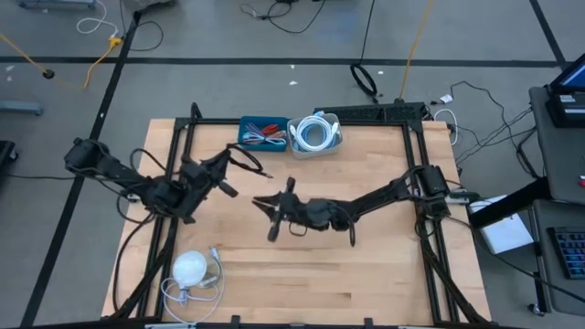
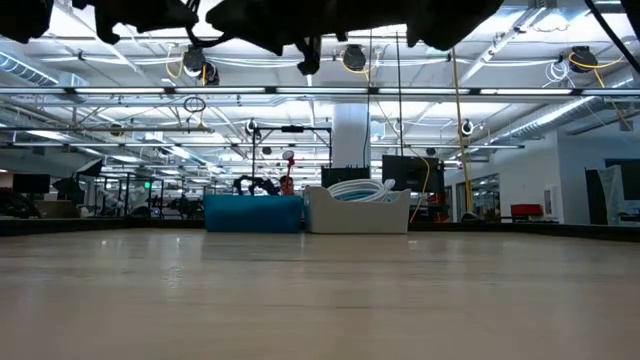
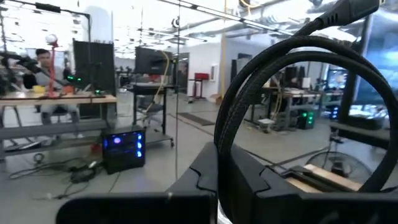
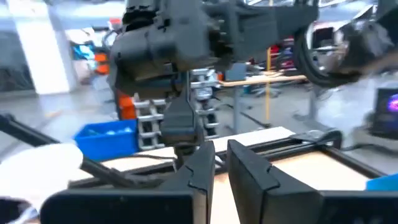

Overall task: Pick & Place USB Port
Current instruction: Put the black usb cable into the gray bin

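**Wooden table, both arms raised over the middle**

Wood planks make up the pale table (image 1: 366,265) I'm working over, and from above I see both dark arms reaching toward its centre. My right gripper (image 1: 277,208) sits roughly mid-table, pointing toward the left arm; in its own wrist camera the two dark fingers (image 4: 252,171) stand a narrow gap apart with nothing between them, so I read those jaws as slightly spread and empty. My left gripper (image 1: 222,174) hangs over the left half of the table, angled toward the far edge; a loop of black braided cable (image 3: 292,99) fills its wrist camera and I cannot tell how its jaws stand.

At the far edge, a blue rectangular plastic bin (image 1: 263,131) holds small red and dark items I can't identify. Touching its right side is a white square tray (image 1: 315,134) with a coiled white cable inside. The level camera shows the same pair side by side, blue bin (image 2: 252,212) left, white tray (image 2: 358,210) right, both resting on the table, with the arms only as dark shapes overhead.

Near the front left corner lies a round white plastic puck (image 1: 190,268) with a thin white cord looped around it, well apart from both grippers. Which item is the USB port I cannot tell.
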Controlling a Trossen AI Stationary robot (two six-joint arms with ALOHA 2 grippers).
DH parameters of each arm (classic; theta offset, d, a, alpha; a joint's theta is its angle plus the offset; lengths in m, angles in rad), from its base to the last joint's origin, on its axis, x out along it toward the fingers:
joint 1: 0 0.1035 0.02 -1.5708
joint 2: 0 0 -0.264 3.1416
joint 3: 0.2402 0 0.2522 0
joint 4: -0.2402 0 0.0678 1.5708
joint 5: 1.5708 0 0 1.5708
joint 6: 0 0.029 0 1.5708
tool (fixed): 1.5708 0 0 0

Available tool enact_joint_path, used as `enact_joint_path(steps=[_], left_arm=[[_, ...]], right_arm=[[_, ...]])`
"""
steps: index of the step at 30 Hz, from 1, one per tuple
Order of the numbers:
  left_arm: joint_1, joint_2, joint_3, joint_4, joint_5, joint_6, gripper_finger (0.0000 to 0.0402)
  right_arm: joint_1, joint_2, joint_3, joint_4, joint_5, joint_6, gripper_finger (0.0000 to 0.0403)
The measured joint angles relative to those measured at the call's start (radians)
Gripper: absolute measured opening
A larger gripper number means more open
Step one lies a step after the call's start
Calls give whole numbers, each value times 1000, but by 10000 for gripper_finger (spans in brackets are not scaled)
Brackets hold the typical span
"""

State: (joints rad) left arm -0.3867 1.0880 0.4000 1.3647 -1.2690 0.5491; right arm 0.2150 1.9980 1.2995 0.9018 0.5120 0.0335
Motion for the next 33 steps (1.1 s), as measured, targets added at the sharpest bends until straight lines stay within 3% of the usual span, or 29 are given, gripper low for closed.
enact_joint_path(steps=[4, 8, 10, 13, 14, 16, 18, 22, 24, 28, 30, 33], left_arm=[[-9, -21, 0, 1, 11, 7, 9], [-8, -23, 0, 0, 1, 45, 9], [-6, -22, 0, 22, 3, 61, 9], [0, -23, 0, 138, 23, 153, 9], [7, -23, 0, 182, 35, 196, 9], [30, -50, 8, 192, 80, 230, 9], [59, -87, 28, 198, 153, 201, 9], [110, -144, 39, 199, 336, 68, 9], [140, -164, 27, 197, 496, -44, 9], [227, -172, 21, 121, 808, -418, 9], [288, -149, 21, 114, 894, -580, 9], [385, -89, 21, 96, 939, -784, 9]], right_arm=[[-35, 0, 0, 15, -68, 99, 34], [-55, 0, 0, 17, -57, 128, 34], [-56, 0, 0, 66, 55, 6, 34], [-46, 0, 0, 234, 345, -380, 34], [-50, 3, 0, 313, 392, -491, 34], [-64, 23, 1, 464, 367, -605, 34], [-77, 31, -2, 583, 274, -620, 34], [-110, 23, 3, 658, 55, -528, 34], [-118, 27, 1, 643, 32, -509, 34], [-118, 28, 0, 586, 7, -508, 34], [-111, 27, 0, 581, 5, -504, 34], [-83, 27, 0, 575, 5, -569, 34]])
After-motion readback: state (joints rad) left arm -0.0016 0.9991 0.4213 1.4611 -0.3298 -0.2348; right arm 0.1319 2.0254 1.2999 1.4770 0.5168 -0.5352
